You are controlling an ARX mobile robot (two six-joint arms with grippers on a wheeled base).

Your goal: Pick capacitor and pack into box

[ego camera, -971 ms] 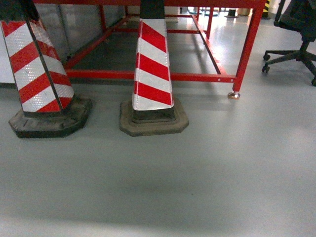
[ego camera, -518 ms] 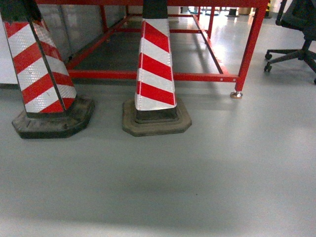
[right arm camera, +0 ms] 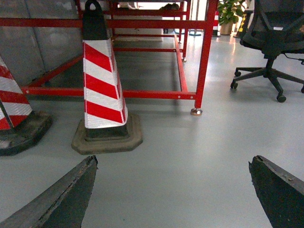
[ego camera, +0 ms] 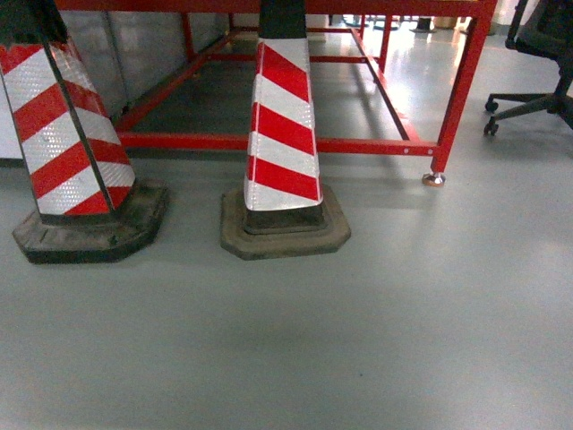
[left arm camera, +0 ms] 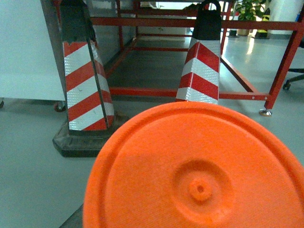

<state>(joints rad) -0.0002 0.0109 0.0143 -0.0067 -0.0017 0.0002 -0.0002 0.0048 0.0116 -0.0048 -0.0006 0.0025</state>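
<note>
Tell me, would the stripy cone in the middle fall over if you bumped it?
Probably not easily. The cone sits on a wide, thick dark base that looks like heavy rubber, flat on the floor. Being tall and narrow, a hard shove up high might still tip it.

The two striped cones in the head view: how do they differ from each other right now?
The left cone leans, its post tilting up toward the left, while the middle cone stands nearly upright. The left cone's base is darker, almost black; the middle cone's base is a paler brown-grey. The left cone is cut off by the frame's left edge, while the middle cone is cropped only at the top. Both have red and white diagonal stripes and stand on the grey floor before the red frame.
</note>
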